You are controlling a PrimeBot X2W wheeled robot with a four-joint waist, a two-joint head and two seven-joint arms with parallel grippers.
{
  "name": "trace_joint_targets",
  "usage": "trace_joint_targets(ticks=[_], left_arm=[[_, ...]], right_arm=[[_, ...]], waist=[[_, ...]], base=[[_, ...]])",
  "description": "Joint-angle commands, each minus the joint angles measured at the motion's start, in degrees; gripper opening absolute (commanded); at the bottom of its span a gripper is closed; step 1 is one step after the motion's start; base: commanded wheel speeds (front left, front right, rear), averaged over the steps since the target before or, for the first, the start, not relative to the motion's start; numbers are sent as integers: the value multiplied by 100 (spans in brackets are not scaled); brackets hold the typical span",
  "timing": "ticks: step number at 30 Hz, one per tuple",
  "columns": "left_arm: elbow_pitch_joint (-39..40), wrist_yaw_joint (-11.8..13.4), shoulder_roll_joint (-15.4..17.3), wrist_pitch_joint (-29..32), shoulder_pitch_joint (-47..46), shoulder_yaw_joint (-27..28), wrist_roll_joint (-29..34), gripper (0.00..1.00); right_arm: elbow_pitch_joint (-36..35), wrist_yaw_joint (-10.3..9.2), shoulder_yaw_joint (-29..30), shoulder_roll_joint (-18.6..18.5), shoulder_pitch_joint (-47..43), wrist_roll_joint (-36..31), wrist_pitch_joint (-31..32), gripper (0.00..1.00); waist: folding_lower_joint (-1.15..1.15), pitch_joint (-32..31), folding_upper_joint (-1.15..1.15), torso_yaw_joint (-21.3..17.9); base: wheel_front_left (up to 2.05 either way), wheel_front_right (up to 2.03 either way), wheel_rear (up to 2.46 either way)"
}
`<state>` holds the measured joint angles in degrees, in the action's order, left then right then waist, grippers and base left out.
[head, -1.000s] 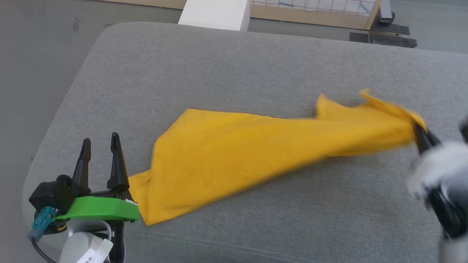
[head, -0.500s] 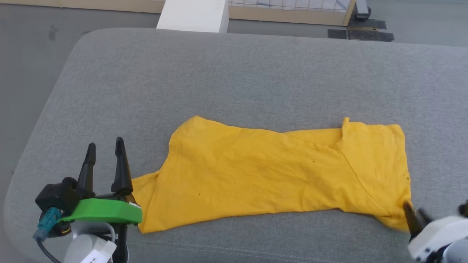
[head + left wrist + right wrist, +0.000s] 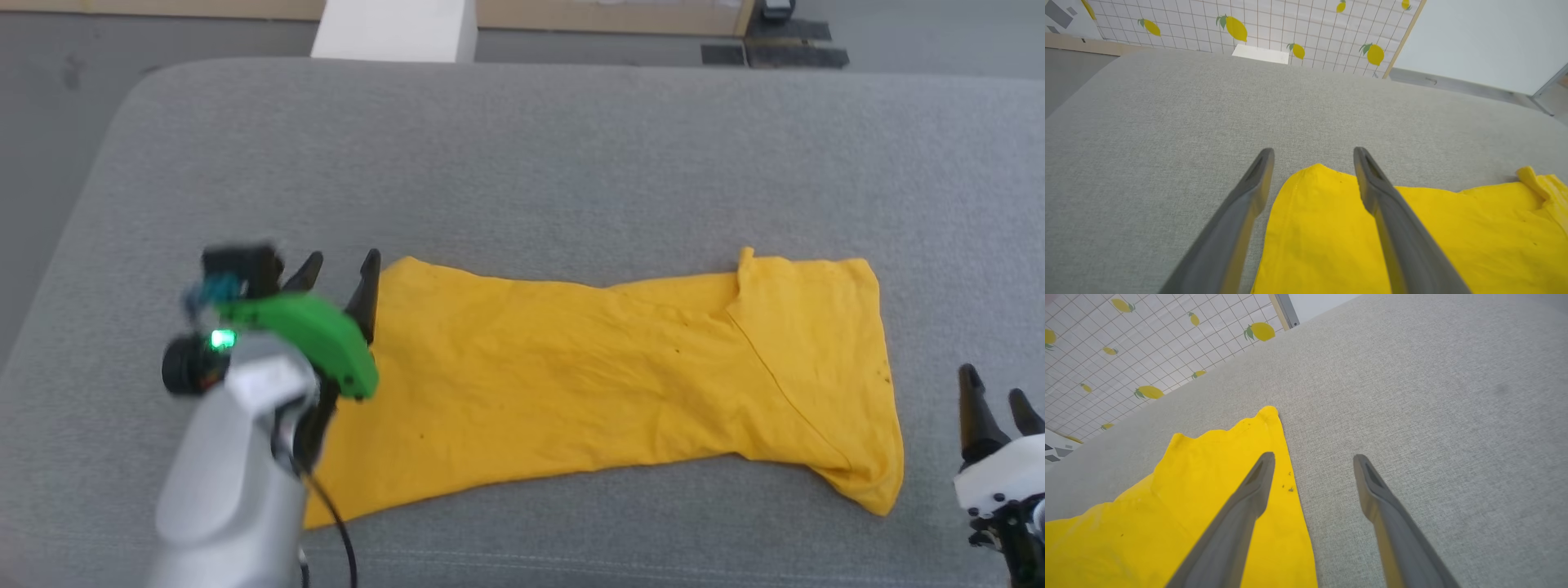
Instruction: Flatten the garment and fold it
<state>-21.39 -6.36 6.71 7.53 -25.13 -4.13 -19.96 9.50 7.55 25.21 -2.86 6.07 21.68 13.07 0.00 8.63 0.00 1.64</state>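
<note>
Both wide open: left gripper over garment corner, right gripper just beside

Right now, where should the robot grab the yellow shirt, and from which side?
Probably the far left corner of the shirt, coming from the left with the open left gripper. That corner lies flat on the grey cushion, poking out between the gripper's fingers.

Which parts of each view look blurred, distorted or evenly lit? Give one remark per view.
Head view: the left gripper and its wrist are blurred; the garment is sharp and evenly lit. Left wrist view: wide-angle distortion bows the grey cushion. Right wrist view: the right gripper looks soft towards the bottom edge.
</note>
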Motion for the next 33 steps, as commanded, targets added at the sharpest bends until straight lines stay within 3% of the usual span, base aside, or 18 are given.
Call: trace_joint_targets(ticks=[1,7,17,18,19,20,27,33], left_arm=[[-251,44,127,370,-317,-87,80,100],[-1235,61,369,1519,-1332,-364,261,100],[-2201,27,549,1934,-1700,-745,513,100],[-2240,23,536,1914,-1712,-743,491,92],[-2275,20,518,1864,-1729,-734,461,35],[-2295,9,497,1803,-1741,-749,440,0],[-2188,-99,247,1639,-1860,-915,-62,0],[-1089,-111,-17,1462,-1681,-1412,-1301,0]], right_arm=[[39,-6,-71,-1,100,33,-41,100],[196,-6,-353,-1,190,152,-192,100],[441,-6,-631,-1,281,217,-471,100],[450,-6,-630,-1,285,205,-485,100],[463,-6,-632,-1,293,187,-497,100],[481,-6,-630,-1,294,158,-503,100],[615,-6,-535,-1,257,-41,-454,100],[670,-6,-511,-1,202,-178,-323,100]], waist=[[0,211,0,-189],[0,611,0,-490],[0,943,0,-698],[0,946,0,-691],[0,945,0,-675],[0,932,0,-643],[0,613,0,-286],[0,181,0,101]], base=[[0,0,0],[0,0,0],[0,0,0],[0,0,0],[0,0,0],[0,0,0],[0,0,0],[0,0,0]])
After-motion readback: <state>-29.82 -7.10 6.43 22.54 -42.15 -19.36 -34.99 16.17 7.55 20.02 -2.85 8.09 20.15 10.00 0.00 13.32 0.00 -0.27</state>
